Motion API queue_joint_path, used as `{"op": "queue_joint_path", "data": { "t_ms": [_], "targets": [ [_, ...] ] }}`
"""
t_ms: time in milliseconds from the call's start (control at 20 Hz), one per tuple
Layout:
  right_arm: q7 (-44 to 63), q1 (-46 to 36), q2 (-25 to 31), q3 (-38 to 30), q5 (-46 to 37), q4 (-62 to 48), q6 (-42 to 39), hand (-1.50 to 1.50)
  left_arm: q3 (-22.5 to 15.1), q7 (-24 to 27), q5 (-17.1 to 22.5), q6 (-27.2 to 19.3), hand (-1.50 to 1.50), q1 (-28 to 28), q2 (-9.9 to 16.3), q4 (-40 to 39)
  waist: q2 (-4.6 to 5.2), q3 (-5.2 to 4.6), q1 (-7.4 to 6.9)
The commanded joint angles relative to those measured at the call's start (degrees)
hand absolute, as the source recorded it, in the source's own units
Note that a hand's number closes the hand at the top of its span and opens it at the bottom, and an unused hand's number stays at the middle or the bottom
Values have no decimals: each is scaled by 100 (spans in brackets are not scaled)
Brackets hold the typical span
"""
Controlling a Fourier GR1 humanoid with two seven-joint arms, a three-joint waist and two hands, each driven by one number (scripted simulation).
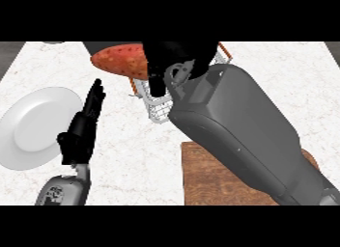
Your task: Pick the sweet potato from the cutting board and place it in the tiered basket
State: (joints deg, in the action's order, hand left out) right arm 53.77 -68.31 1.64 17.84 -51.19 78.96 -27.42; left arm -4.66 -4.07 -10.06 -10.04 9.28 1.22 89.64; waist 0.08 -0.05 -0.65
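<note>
Carrying: the right robot hand (174, 60) is up at the far side of the table (301, 77), fingers curled against the sweet potato (119, 60), which sticks out to the left of the hand.
Sweet potato: reddish-orange, lifted off the cutting board (208, 183); it sits above or just beside the left edge of the tiered basket (156, 108). Whether it touches the wire I cannot tell.
Right arm: the grey forearm (237, 130) runs diagonally from the lower right to the hand, crossing over the board and hiding most of the basket. The reach looks set so the hand arrives over the basket from the near side.
Tiered basket: only a patch of white wire mesh and an orange-brown frame piece show below the hand; tiers cannot be made out.
Cutting board: wooden, near edge of the table, lower right, nothing visible on its bare part.
Left robot hand (84, 128): open, fingers straight and pointing away, resting at the left beside the plate (34, 128). It plays no part in the carry.
Plate: white, at the left, well apart from the basket.
Stage, as I judge it: pick done, placing under way; the potato needs to go right and down into the mesh before release.
Risk: potato is left of the visible mesh, so an early release might land it on the table.
</note>
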Motion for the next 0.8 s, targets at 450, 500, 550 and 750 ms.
{"op": "queue_joint_path", "data": {
  "t_ms": [450, 500, 550, 750],
  "targets": [
    [85, 456, -160, -800, 797, -701, 1641, -150, -32, 195, -32, 10, 0, -184, 5, -2, -9, 4, -5],
    [-467, 586, -161, -932, 735, -1154, 2114, -150, -65, 61, 46, 119, 0, -28, -10, 9, 18, 4, -37],
    [-457, 447, -162, -1250, 825, -947, 2062, -150, 116, 257, 10, 28, 0, 188, 11, -490, 23, 3, 33],
    [-194, 376, -92, -1642, 881, -397, 2505, -150, -77, 79, 8, -22, 0, -172, -97, 93, -26, 8, 37]
  ]
}}
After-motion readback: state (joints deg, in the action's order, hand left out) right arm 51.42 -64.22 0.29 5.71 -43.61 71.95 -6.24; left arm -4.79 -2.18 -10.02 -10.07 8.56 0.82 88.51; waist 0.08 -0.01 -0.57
